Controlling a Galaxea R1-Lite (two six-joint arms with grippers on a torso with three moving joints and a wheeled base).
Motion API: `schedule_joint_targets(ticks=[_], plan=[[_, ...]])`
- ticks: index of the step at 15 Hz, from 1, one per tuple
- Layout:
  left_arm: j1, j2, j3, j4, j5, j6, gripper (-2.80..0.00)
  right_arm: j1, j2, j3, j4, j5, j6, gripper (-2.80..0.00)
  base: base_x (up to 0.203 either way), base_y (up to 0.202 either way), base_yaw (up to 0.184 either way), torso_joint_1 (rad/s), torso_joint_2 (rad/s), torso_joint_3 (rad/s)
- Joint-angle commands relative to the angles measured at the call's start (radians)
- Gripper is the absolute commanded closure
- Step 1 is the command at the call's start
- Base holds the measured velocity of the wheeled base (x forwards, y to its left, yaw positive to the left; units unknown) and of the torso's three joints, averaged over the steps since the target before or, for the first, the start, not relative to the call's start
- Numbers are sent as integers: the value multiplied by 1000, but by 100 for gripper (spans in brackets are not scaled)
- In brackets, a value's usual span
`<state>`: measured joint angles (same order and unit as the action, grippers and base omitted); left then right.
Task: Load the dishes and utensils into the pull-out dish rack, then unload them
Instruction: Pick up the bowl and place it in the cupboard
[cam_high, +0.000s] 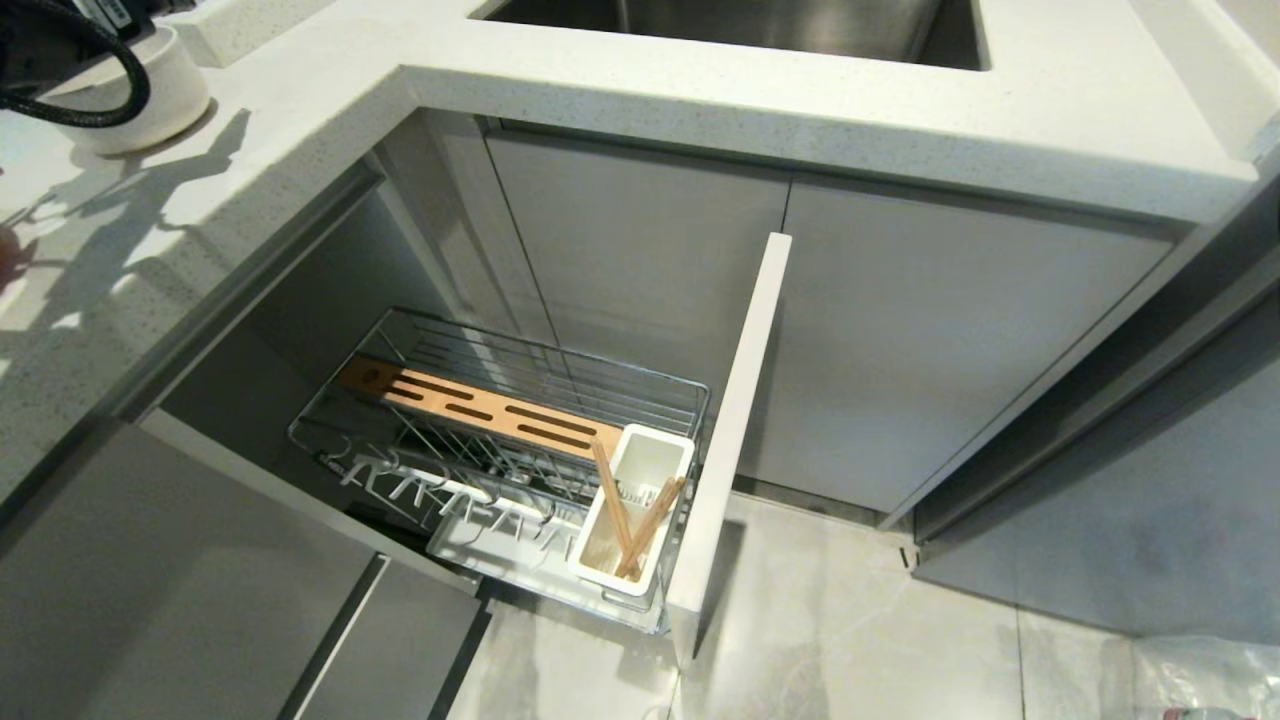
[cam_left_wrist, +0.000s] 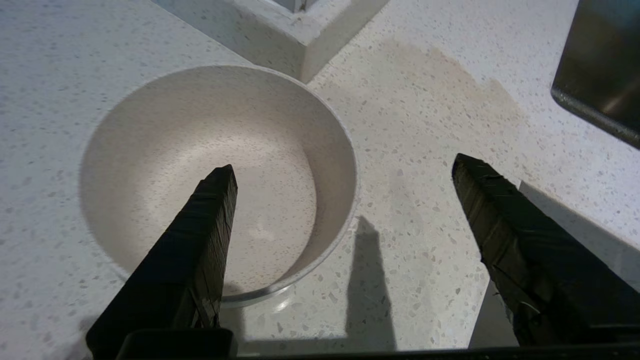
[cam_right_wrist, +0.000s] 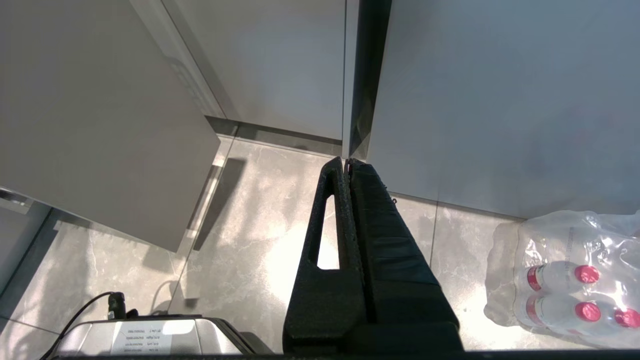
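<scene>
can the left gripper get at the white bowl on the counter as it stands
Probably yes: the left gripper is open right above the bowl on the counter, one finger over its inside, the other outside the rim, nothing between.

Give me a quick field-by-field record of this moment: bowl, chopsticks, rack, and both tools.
bowl: off-white bowl upright on the speckled countertop, not held
left tool: left tool open, one finger over the bowl, the other outside its rim
chopsticks: chopsticks leaning in the white utensil cup
rack: dish rack pulled out, no dishes seen in it
right tool: right tool shut, parked above the floor
</scene>
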<state>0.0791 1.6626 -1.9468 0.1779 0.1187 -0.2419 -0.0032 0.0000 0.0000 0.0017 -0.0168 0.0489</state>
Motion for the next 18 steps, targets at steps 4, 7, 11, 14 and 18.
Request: schedule_joint_targets(ticks=[4, 7, 11, 14, 18], plan=[[21, 32, 0, -21, -55, -2, -280, 0, 0, 2, 0, 0, 0, 0, 0, 0, 0, 0, 0, 0], [29, 36, 0, -23, -57, -2, -280, 0, 0, 2, 0, 0, 0, 0, 0, 0, 0, 0, 0, 0], [30, 40, -1, -23, -59, 1, -280, 0, 0, 2, 0, 0, 0, 0, 0, 0, 0, 0, 0, 0], [28, 43, 0, -21, -67, 1, -280, 0, 0, 2, 0, 0, 0, 0, 0, 0, 0, 0, 0, 0], [28, 48, 0, -21, -74, 1, 0, 0, 0, 2, 0, 0, 0, 0, 0, 0, 0, 0, 0, 0]])
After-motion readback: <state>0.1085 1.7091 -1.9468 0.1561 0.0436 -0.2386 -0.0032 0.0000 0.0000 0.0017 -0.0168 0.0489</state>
